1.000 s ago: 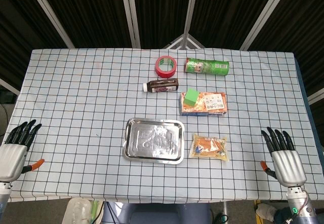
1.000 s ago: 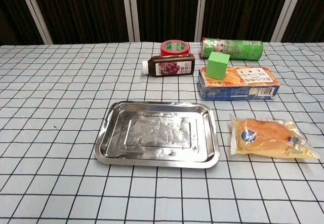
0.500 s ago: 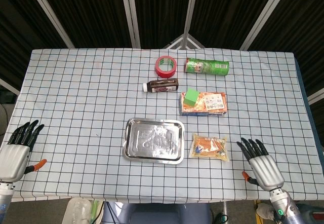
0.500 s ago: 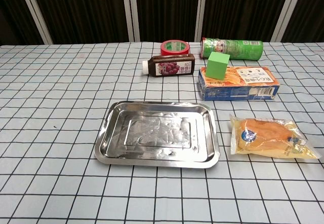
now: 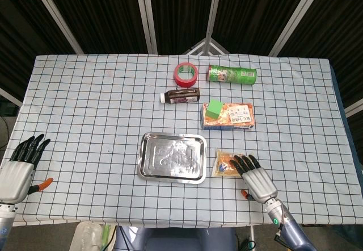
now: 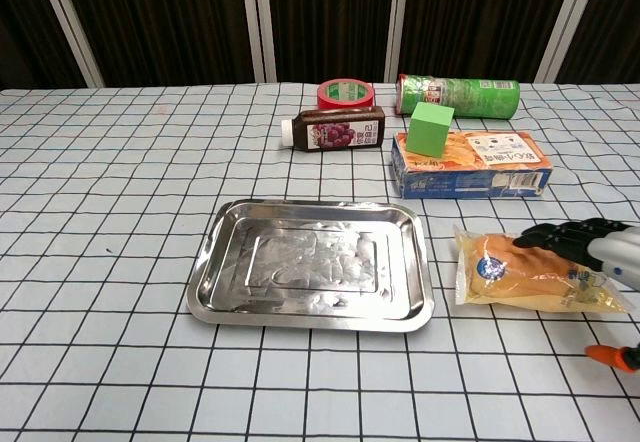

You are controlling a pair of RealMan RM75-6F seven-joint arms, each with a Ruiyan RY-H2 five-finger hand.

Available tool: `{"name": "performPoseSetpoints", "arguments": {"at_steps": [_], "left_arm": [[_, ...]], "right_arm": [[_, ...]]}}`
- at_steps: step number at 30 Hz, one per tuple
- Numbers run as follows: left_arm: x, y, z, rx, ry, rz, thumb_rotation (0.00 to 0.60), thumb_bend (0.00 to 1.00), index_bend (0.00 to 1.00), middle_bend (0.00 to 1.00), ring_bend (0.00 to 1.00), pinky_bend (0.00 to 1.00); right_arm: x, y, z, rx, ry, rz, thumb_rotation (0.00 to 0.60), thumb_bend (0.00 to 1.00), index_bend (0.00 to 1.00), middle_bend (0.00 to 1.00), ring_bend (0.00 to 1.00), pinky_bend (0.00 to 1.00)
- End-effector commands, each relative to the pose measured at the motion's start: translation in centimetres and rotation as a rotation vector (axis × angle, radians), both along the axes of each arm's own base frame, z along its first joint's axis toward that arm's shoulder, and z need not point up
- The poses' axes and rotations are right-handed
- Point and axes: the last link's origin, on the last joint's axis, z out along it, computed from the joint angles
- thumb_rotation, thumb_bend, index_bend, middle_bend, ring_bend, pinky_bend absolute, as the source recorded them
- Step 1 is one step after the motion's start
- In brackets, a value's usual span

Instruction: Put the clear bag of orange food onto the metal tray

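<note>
The clear bag of orange food (image 5: 225, 164) (image 6: 520, 270) lies flat on the checked cloth just right of the metal tray (image 5: 173, 157) (image 6: 312, 266), which holds nothing. My right hand (image 5: 256, 179) (image 6: 600, 244) hovers over the bag's right half, fingers stretched out and apart, holding nothing; whether it touches the bag is unclear. At the table's front left corner my left hand (image 5: 18, 169) stays open with its fingers spread, far from the bag and absent from the chest view.
Behind the bag sits an orange-and-blue box (image 5: 228, 116) (image 6: 470, 164) with a green cube (image 5: 214, 108) (image 6: 430, 128) on it. Further back lie a dark sauce bottle (image 5: 181, 96) (image 6: 335, 129), a red tape roll (image 5: 185, 74) (image 6: 345, 93) and a green can (image 5: 231, 74) (image 6: 458, 95).
My right hand has moved left and forward from the table's front right corner to above the bag, and now shows in the chest view. The left hand and the bag have stayed put.
</note>
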Motion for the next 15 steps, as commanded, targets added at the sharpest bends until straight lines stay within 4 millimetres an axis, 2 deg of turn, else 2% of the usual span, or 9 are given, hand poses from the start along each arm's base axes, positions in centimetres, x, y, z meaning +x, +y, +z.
{"name": "performPoseSetpoints", "arguments": {"at_steps": [1,8,12,15], "left_arm": [[-0.1,0.1,0.0,-0.002,0.001,0.005,0.6,0.06,0.0,0.0,0.0,0.09],[-0.1,0.0,0.1,0.014,0.005,0.01,0.6,0.06,0.0,0.0,0.0,0.09],[-0.1,0.0,0.0,0.01,0.008,0.015,0.6,0.06,0.0,0.0,0.0,0.09],[-0.1,0.0,0.0,0.008,0.009,0.015,0.6,0.06,0.0,0.0,0.0,0.09]], "right_arm": [[0.6,-0.9,-0.8,0.002,0.014,0.008,0.6,0.33,0.0,0.0,0.0,0.0],[1.0,-2.9,-1.0,-0.012,0.034,-0.01,0.6,0.33,0.0,0.0,0.0,0.0],[1.1,-3.4,-1.0,-0.007,0.037,-0.012,0.6,0.33,0.0,0.0,0.0,0.0],[1.3,-3.7,-1.0,-0.011,0.036,-0.01,0.6,0.33,0.02,0.07,0.02,0.09]]}}
